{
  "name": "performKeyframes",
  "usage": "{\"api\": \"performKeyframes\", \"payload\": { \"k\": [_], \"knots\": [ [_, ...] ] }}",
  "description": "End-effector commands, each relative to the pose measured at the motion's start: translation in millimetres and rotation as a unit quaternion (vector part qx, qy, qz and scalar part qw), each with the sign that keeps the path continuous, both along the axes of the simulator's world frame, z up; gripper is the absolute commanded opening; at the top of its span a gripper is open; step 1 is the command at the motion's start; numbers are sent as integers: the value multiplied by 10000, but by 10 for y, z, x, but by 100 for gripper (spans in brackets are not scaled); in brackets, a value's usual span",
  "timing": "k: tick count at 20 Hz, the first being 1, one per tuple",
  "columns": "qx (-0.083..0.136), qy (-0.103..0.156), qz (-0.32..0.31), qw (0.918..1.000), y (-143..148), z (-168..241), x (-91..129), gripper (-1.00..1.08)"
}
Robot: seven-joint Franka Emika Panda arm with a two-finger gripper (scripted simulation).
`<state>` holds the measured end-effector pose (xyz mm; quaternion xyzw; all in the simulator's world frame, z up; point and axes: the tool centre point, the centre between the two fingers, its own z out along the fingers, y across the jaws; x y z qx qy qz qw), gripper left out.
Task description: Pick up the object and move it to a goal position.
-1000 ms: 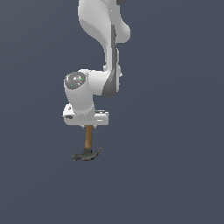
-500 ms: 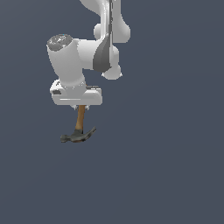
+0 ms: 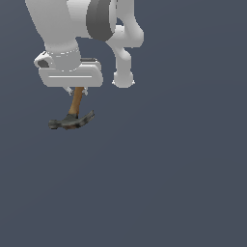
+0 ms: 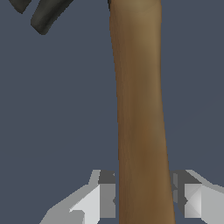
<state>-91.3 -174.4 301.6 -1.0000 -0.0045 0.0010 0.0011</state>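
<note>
The white robot arm's claw (image 3: 77,90) is clamped on the slim orange-brown wooden handle of the claw hammer (image 3: 74,108), its pads (image 4: 107,194) pressed against both sides. The hammer hangs below it, handle nearly upright and dark grey metal head (image 3: 71,121) lowest, toward the exterior view's upper left.

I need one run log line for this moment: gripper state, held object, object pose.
gripper: shut on claw hammer | grip: wooden handle | pose: hanging, head down | phase: carrying

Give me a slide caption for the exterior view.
Panda gripper holds a claw hammer by its wooden handle, head hanging down.
</note>
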Motion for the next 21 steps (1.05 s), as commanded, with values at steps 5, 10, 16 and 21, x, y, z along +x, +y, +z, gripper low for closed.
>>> {"api": "performKeyframes", "payload": {
  "k": [5, 10, 16, 21],
  "knots": [
    [-4, -13, 5, 10000, -168, 576, -237, -100],
    [-8, -11, 8, 10000, -259, 871, -351, -100],
    [-8, -11, 8, 10000, -319, 1047, -414, -100],
    [-11, -10, 12, 10000, -322, 1053, -403, -100]
  ]
}}
